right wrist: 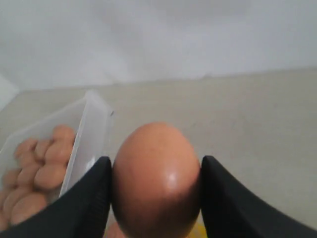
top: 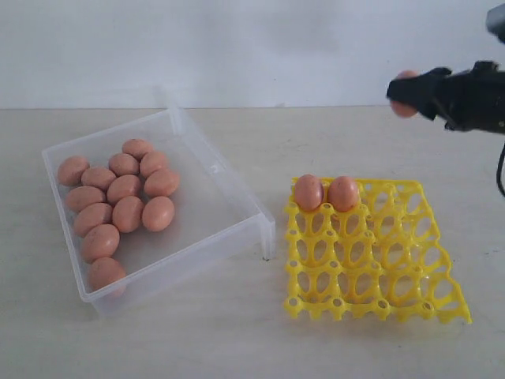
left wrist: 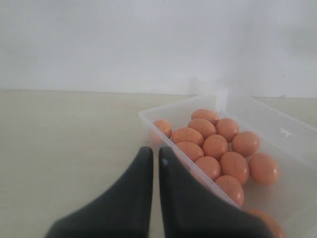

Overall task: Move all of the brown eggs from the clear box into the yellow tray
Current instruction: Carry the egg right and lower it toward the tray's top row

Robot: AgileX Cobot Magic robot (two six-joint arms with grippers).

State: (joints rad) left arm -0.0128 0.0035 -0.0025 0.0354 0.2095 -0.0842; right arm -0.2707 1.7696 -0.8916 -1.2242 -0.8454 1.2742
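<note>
Right up close, one brown egg [right wrist: 156, 181] fills the space between the two black fingers [right wrist: 84, 203] of the right gripper [right wrist: 156, 162]. This gripper is closed on the egg and holds it by its sides. In the outside view the egg hangs high in the air. It is well apart from the clear box [top: 237, 207] and near the back right corner of the yellow tray [top: 394, 304].

What could go wrong? The egg is smooth and round, so I think it could slip out if the hold is too soft. Then it would drop on the worktop [top: 237, 339] and might crack. A squeeze that is too hard might break the shell too. The tray has little pegs [top: 338, 302] that stick up. If the egg lands on a peg and not in a cup, it could tip and roll away. It could also bump the two eggs [top: 308, 192] in the tray if it comes down too near them.

The clear box holds thirteen eggs [top: 124, 189], bunched on its left side, many of them touching. The yellow tray holds two eggs side by side in the back row, at the left end. All the other cups are empty.

The left gripper [left wrist: 154, 151] points toward the box. Its fingers are almost together and hold nothing.
</note>
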